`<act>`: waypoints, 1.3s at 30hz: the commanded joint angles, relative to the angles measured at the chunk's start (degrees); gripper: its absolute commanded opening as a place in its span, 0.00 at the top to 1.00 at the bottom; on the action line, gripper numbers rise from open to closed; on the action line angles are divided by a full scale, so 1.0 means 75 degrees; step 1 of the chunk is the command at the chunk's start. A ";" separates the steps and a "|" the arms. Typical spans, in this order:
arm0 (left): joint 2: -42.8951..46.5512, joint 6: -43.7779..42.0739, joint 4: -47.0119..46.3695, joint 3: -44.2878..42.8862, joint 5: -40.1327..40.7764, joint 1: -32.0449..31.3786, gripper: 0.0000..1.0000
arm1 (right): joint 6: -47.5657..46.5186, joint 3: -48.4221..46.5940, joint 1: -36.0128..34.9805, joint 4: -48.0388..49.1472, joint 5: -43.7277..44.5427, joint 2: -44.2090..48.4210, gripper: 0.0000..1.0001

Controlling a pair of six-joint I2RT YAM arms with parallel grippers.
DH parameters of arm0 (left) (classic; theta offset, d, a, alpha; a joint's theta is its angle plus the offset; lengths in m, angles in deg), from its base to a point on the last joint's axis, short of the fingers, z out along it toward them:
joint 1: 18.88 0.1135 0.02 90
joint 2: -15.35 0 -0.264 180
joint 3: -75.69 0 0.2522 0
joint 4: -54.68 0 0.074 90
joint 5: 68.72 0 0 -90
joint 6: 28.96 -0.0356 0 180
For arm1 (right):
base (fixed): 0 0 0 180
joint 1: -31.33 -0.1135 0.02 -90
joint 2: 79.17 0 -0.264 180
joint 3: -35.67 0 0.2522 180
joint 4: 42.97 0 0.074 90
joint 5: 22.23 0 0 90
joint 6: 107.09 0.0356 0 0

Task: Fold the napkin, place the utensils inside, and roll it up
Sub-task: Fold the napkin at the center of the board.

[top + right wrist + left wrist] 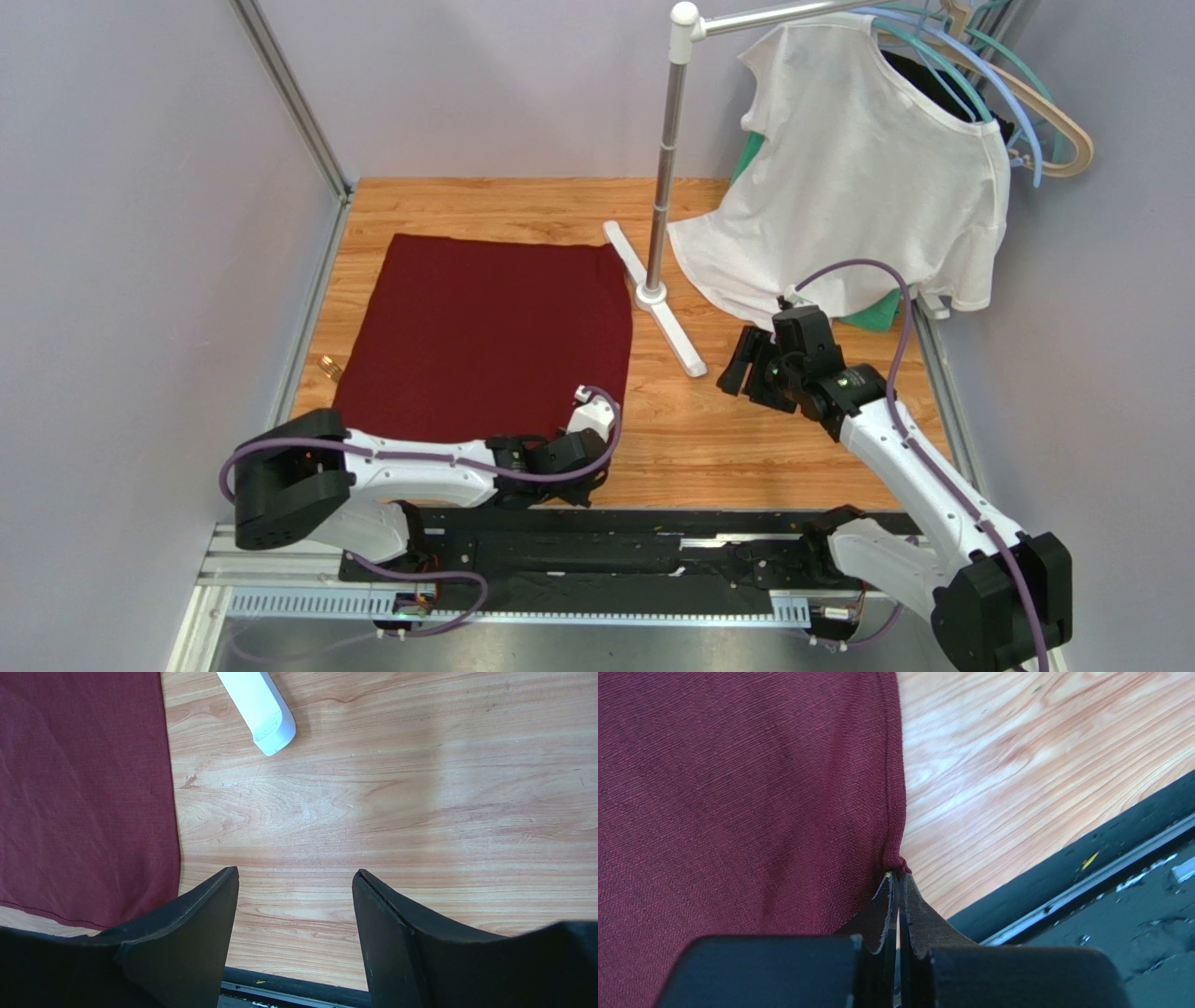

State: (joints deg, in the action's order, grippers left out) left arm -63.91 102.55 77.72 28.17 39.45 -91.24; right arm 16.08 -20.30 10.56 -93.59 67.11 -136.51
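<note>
The dark maroon napkin (484, 336) lies spread open and flat, a single unfolded layer, on the left half of the wooden tabletop (730, 434). Its far edge is near the back wall and its near edge is close to the black base rail (631, 539). The left gripper (899, 880) sits low at the napkin's near right corner. Its two fingers are pressed together with almost no gap, pinching the corner's hem. In the left wrist view the cloth gathers into a small pucker right at the fingertips, and the right hem runs straight away from them, with bare wood alongside. The right gripper (295, 876) hangs over bare tabletop to the right of the napkin. Its fingers are spread wide apart with nothing between them. In its wrist view the napkin's right edge lies off to the left, and the rounded end of a white stand foot (260, 707) lies ahead. That foot belongs to a garment stand (671, 154) with a metal pole, just beside the napkin's far right corner. A white T-shirt (856, 168) droops from a cluster of hangers (1045, 119) on its arm, with something green (877, 317) under the hem. A small brassy object (327, 367), too small to identify, sits just off the napkin's left edge.
</note>
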 commanded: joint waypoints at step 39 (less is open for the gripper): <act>0.3327 0.0429 0.4585 -0.0642 0.1126 -0.0068 1.00 | 0.0183 0.0238 0.0004 0.0591 -0.0228 -0.0183 0.36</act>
State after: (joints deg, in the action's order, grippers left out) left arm -37.33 107.76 107.88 28.44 43.52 -91.98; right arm 17.22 -18.18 10.54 -91.08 65.71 -138.39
